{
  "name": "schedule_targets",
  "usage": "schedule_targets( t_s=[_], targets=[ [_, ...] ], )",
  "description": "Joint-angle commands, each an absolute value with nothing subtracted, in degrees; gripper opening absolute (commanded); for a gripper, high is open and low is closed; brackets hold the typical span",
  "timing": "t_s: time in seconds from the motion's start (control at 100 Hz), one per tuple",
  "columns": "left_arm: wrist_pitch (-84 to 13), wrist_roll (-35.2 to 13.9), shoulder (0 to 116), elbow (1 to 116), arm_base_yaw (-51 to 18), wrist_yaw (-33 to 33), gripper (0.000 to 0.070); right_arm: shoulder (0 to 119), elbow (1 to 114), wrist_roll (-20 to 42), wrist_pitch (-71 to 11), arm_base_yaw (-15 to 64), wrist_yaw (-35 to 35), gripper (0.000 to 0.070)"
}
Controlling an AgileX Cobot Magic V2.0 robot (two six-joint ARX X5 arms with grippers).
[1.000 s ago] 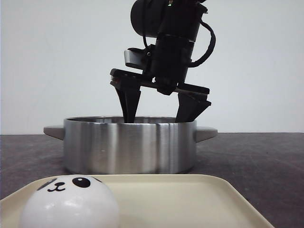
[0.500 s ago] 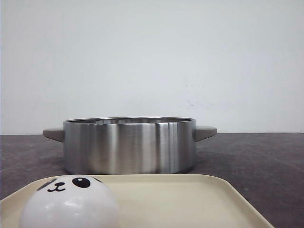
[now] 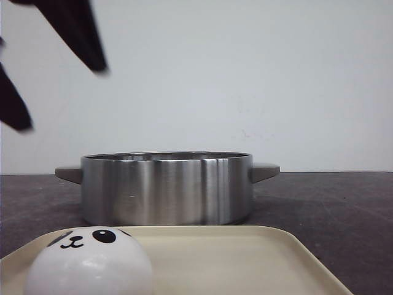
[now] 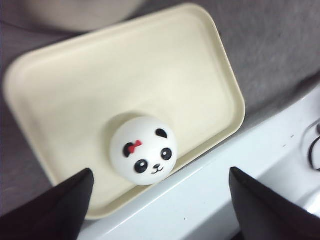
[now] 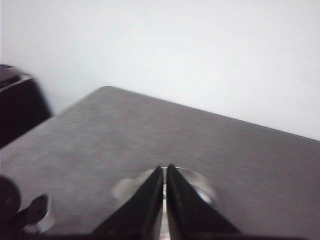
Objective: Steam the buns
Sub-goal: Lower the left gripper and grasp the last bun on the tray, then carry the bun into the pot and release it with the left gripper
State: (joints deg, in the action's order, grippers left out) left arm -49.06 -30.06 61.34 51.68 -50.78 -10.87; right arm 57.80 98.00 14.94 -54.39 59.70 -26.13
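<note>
Bun (image 4: 143,150) wears a red bow only from the wrist — left tool (image 4: 160,200) wide above it, right tool (image 5: 165,200) pinched empty.

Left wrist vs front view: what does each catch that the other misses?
Left wrist only: the bun's red bow, the whole tray outline, the white ledge beside it.
Front only: the steel pot's full side with both handles, against the wall.
Both: one panda bun on the cream tray, left gripper jaws open.

Lab bench: bare white wall (image 3: 245,74), dark tabletop (image 3: 331,203).
</note>
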Motion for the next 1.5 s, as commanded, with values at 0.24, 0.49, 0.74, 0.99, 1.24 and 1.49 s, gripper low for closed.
schedule_targets(
  t_s=[0.24, 0.49, 0.74, 0.99, 1.24, 1.49],
  targets=[
    [-45.3, -33.3, 75.4, 52.4, -54.8, -10.3, 0.0523, 55.6, 98.7, 16.0, -55.8, 60.5, -27.2, 0.0002],
    [-44.0, -34.8, 83.0, 52.4, -55.0, -10.3, 0.0522, 55.6, 98.7, 15.7, -56.0, 60.5, -27.2, 0.0002],
    [-44.0, -34.8, 88.8, 52.4, -55.1, -10.3, 0.0512, 55.6, 98.7, 15.6, -57.2, 60.5, -27.2, 0.0002],
    [-43.9, -33.5, 89.3, 52.5, -55.1, -9.9, 0.001, 55.6, 98.7, 15.6, -58.5, 60.5, -27.2, 0.0002],
    [-45.5, -32.1, 79.2, 58.9, -55.9, -10.1, 0.001, 55.7, 98.7, 15.6, -58.8, 60.5, -27.2, 0.0002],
    [-49.0, -25.8, 75.9, 75.1, -51.1, -5.4, 0.001, 56.0, 98.7, 15.7, -58.8, 60.5, -27.2, 0.0002]
  ],
)
